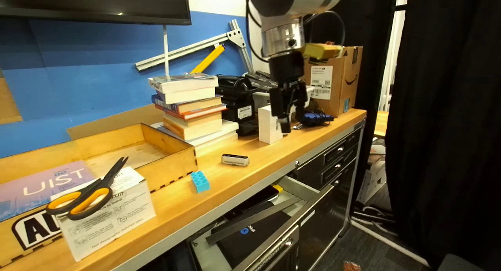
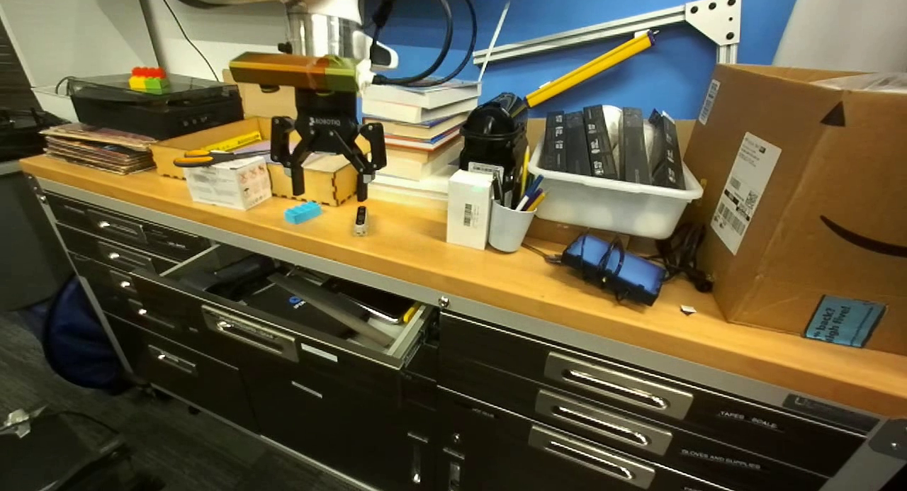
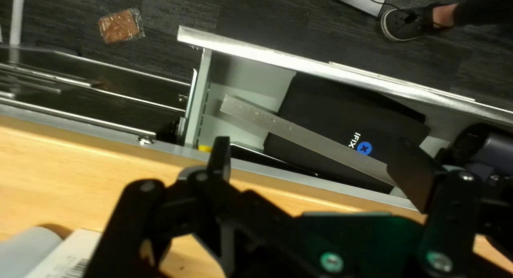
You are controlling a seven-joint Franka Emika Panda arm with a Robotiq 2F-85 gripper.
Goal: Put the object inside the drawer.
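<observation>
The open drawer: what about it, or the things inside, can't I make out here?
- The back of the drawer: hidden under the tabletop in every view.
- Its end at the picture's right, wrist view: cut off by the edge.
- One end of the grey strip, wrist view: behind the gripper.
- Any writing on the pale label on its front, in an exterior view: too small.

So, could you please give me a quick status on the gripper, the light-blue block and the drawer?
Gripper open, empty, raised. Light-blue block on the worktop. Drawer open. Possible crowding: black case and grey strip inside.
</observation>
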